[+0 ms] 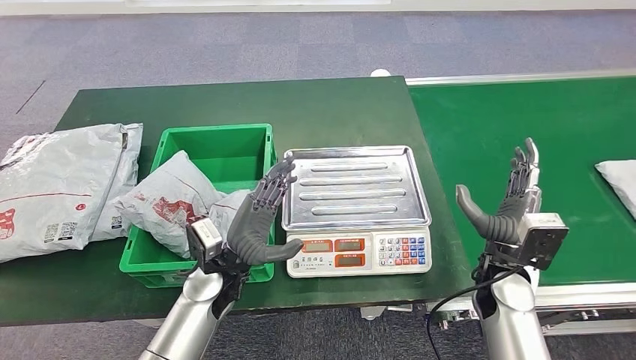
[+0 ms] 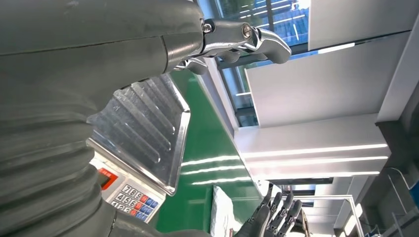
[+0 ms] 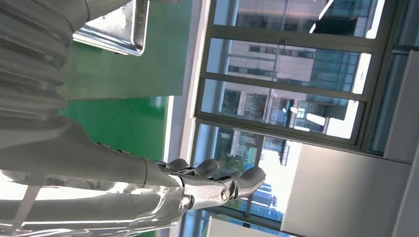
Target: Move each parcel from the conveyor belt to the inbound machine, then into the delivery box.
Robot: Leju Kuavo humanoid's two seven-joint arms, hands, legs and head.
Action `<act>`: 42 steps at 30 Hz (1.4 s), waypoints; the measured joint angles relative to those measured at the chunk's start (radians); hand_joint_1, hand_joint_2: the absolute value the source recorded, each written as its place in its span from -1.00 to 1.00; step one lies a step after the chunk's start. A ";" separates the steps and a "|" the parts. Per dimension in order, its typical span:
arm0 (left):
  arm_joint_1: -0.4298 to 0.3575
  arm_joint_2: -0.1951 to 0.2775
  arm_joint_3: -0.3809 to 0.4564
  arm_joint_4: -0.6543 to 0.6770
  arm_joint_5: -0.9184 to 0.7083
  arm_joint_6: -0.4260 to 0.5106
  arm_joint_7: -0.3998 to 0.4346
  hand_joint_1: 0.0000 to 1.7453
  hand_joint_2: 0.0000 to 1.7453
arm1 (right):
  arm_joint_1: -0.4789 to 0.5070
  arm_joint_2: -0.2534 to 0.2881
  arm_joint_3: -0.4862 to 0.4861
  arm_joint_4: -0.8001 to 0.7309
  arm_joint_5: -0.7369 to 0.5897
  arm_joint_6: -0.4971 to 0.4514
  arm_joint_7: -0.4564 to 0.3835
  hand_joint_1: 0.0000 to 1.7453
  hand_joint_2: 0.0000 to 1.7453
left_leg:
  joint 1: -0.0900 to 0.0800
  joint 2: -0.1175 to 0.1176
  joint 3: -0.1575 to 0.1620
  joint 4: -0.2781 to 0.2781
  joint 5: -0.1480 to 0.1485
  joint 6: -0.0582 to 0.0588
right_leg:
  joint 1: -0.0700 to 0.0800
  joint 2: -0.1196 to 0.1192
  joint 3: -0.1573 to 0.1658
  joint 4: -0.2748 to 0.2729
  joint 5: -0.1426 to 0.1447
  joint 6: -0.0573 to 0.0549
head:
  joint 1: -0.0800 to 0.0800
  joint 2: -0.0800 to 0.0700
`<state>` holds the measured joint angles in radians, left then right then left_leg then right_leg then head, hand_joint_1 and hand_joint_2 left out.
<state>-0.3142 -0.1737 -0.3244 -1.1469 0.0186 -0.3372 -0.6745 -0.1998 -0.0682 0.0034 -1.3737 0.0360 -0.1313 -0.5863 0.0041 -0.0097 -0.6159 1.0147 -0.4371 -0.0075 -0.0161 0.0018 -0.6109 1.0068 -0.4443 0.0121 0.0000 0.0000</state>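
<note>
The left hand (image 1: pixel 259 217) is raised with fingers spread and holds nothing, between the green delivery box (image 1: pixel 225 154) and the scale (image 1: pixel 357 210) on the dark green table (image 1: pixel 322 105). The right hand (image 1: pixel 510 206) is likewise open and empty over the conveyor belt (image 1: pixel 487 127). One parcel (image 1: pixel 621 184) lies on the belt at the right edge. Crumpled parcels (image 1: pixel 169 202) sit in the box, and more bags (image 1: pixel 64 184) lie on the table to the box's left.

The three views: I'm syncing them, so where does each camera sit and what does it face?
Head: high, looking down at the scale, bin, belt, both raised hands.
Left wrist: behind the left hand, facing scale, belt, ceiling.
Right wrist: behind the right hand, facing windows.
Shared: scale tray.
</note>
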 joint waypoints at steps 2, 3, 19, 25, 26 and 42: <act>-0.001 0.000 0.002 0.007 -0.006 -0.001 0.002 -1.00 1.00 | -0.009 0.000 0.000 0.014 -0.013 0.013 0.004 -1.00 1.00 | 0.000 0.000 0.000 0.000 0.000 0.000 | 0.000 0.000 0.000 0.000 0.000 0.000 | 0.000 0.000; -0.001 0.000 0.004 0.011 -0.014 0.001 0.003 -1.00 1.00 | -0.014 0.000 0.000 0.022 -0.016 0.018 0.004 -1.00 1.00 | 0.000 0.000 0.000 0.000 0.000 0.000 | 0.000 0.000 0.000 0.000 0.000 0.000 | 0.000 0.000; -0.001 -0.001 0.031 0.031 -0.092 0.067 0.025 -1.00 1.00 | -0.037 0.005 0.027 0.067 0.081 -0.056 -0.016 -1.00 1.00 | 0.000 0.000 0.000 0.000 0.000 0.000 | 0.000 0.000 0.000 0.000 0.000 0.000 | 0.000 0.000; 0.001 -0.001 0.038 0.043 -0.101 0.048 0.014 -1.00 1.00 | -0.006 0.021 0.032 0.037 0.108 -0.071 -0.004 -1.00 1.00 | 0.000 0.000 0.000 0.000 0.000 0.000 | 0.000 -0.001 0.000 0.000 0.000 0.000 | 0.000 0.000; 0.002 -0.001 0.040 0.044 -0.102 0.046 0.013 -1.00 1.00 | 0.001 0.022 0.032 0.029 0.111 -0.073 -0.002 -1.00 1.00 | 0.000 0.000 0.000 0.000 0.000 0.000 | 0.000 0.000 0.000 0.000 0.000 0.000 | 0.000 0.000; 0.013 -0.023 0.044 0.038 -0.107 0.060 0.046 -1.00 1.00 | 0.094 0.029 0.030 -0.098 0.143 -0.063 0.032 -1.00 1.00 | 0.000 0.000 0.000 0.000 0.000 0.000 | 0.000 0.000 0.000 0.000 0.000 0.000 | 0.000 0.000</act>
<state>-0.3016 -0.1965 -0.2804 -1.1091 -0.0881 -0.2769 -0.6283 -0.1054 -0.0397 0.0336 -1.4718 0.1785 -0.1941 -0.5542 0.0040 -0.0096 -0.6157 1.0147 -0.4374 -0.0074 -0.0162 0.0015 -0.6111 1.0068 -0.4445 0.0122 0.0000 0.0000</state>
